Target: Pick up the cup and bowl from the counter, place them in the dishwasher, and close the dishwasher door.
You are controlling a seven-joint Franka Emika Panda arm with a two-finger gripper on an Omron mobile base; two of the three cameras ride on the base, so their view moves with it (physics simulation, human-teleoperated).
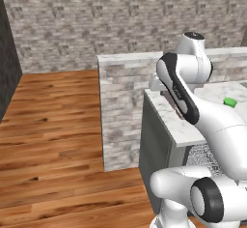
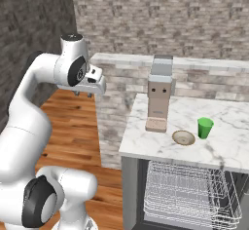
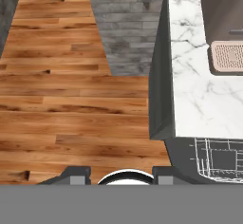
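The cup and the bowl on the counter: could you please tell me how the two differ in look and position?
The cup is bright green, while the bowl is tan with a darker rim. The cup stands taller and narrower; the bowl is low and wider. The bowl lies nearer the coffee machine, the cup farther from it. Both stand upright on the counter, apart from each other, above the pulled-out rack.

The marbled surface (image 2: 223, 148) carries a green cup (image 2: 204, 127), a tan bowl (image 2: 184, 137) just beside it, and a coffee machine (image 2: 159, 97).
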